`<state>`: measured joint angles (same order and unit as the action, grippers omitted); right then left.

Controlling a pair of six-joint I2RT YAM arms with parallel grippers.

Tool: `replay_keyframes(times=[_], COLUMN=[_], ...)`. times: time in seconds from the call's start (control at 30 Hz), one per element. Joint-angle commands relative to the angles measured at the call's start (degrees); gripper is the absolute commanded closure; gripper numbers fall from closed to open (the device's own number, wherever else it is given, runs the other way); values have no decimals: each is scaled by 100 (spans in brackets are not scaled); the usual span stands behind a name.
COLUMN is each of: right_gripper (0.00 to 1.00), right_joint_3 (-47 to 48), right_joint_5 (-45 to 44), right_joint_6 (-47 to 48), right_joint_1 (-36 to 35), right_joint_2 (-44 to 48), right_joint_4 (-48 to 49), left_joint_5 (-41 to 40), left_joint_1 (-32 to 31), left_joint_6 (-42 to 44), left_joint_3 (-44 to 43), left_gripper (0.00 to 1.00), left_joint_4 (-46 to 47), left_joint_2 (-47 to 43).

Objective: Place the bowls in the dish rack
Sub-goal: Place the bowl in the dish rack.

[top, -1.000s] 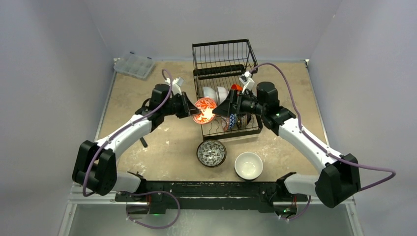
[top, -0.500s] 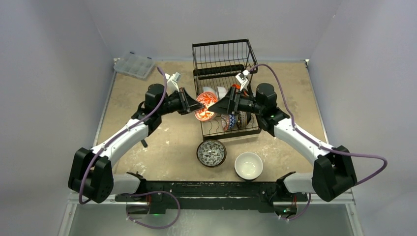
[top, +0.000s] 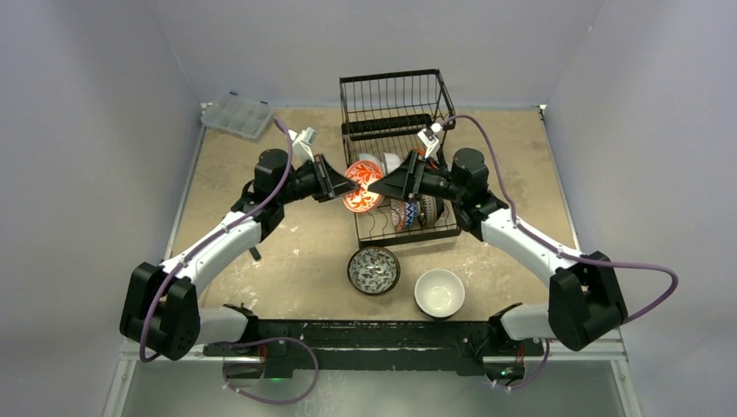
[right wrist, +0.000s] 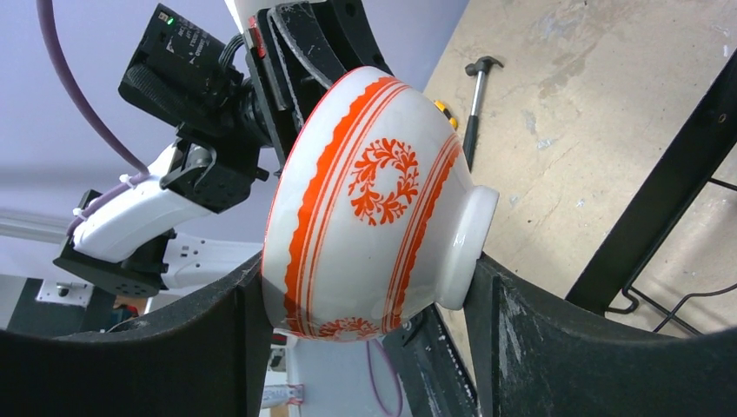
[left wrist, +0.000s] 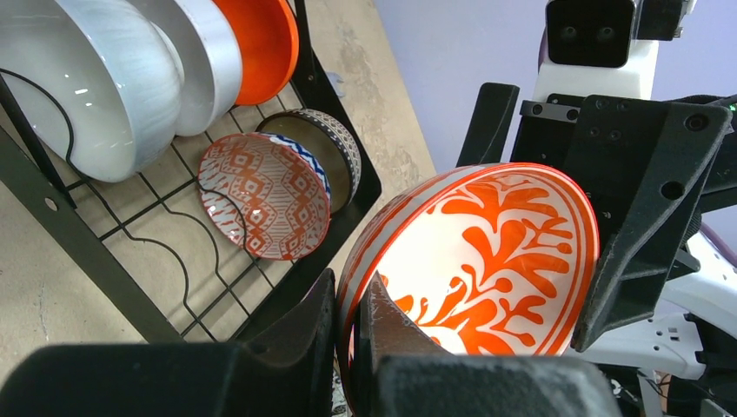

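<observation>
**Near edge, tabletop [top: 295, 252]:** one white bowl [top: 439, 292], upright. Just to its left stands one grey-and-black patterned bowl [top: 374, 269], also upright. A small hammer [right wrist: 477, 82] lies off to the left side.

**Mid-field, in the air at the rack's left edge:** one orange floral bowl [top: 362, 186], tipped on its side and clear of the tabletop.
- The left end effector [left wrist: 348, 304] is pinched nearly closed on the bowl's rim, with one finger inside and one outside.
- The right end effector [top: 380, 185] is spread wide across the same bowl. One finger is against the rim and the other against the foot ring.

**Beyond, dish rack [top: 390, 128]:** black wire, with five bowls standing on edge in the slotted base.
- Front row: a red lattice bowl [left wrist: 265, 208], with a dark-rimmed bowl [left wrist: 328, 149] just behind it.
- Back row: two white racked bowls [left wrist: 104, 78] and one plain orange bowl [left wrist: 261, 35].

**Far left corner:** a clear compartment box [top: 237, 115], well apart from the rack.
</observation>
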<state>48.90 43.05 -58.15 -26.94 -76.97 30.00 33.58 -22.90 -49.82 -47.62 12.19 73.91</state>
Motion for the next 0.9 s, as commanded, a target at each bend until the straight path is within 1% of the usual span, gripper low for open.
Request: replay_keyframes(times=[0.0,0.03,0.07,0.13,0.23,0.27,0.33,0.5,0.6,0.73,0.8,0.83,0.87], right_gripper=[89,96,100,100,100,100,100,100,100,100,100,100,100], right_joint_3=[20,21,44,100,256,304,432,634,755,970,1150,1230,1383], right_joint_5=[303,289,265,234,163,81,-114,-438,-557,-799,-1074,-1138,-1351], right_joint_6=[-46,-19,40,217,522,637,878,1165,1317,1705,1978,2092,2352], right_joint_1=[-83,-83,-83,-83,-84,-83,-77,-62,-57,-57,-64,-73,-82], right_joint_2=[118,129,134,167,230,255,303,352,335,292,239,209,148], right_joint_4=[641,590,511,245,-302,-488,-851,-1358,-1616,-2066,-2376,-2534,-2902], left_joint_5=[46,36,40,40,18,20,59,175,196,294,369,389,392], left_joint_1=[-29,-25,-29,-23,-22,-22,-21,81,229,489,654,738,915], left_joint_6=[-58,-58,-58,-60,-102,-116,-123,-170,-248,-241,-109,4,483], left_joint_3=[-27,-26,-22,-22,-21,-1,13,132,250,384,392,370,198], left_gripper=[95,90,83,64,41,38,35,17,9,5,4,4,2], left_joint_4=[199,202,208,219,238,263,301,446,495,444,305,173,-413], left_joint_2=[-164,-173,-175,-186,-226,-240,-256,-372,-487,-610,-654,-680,-702])
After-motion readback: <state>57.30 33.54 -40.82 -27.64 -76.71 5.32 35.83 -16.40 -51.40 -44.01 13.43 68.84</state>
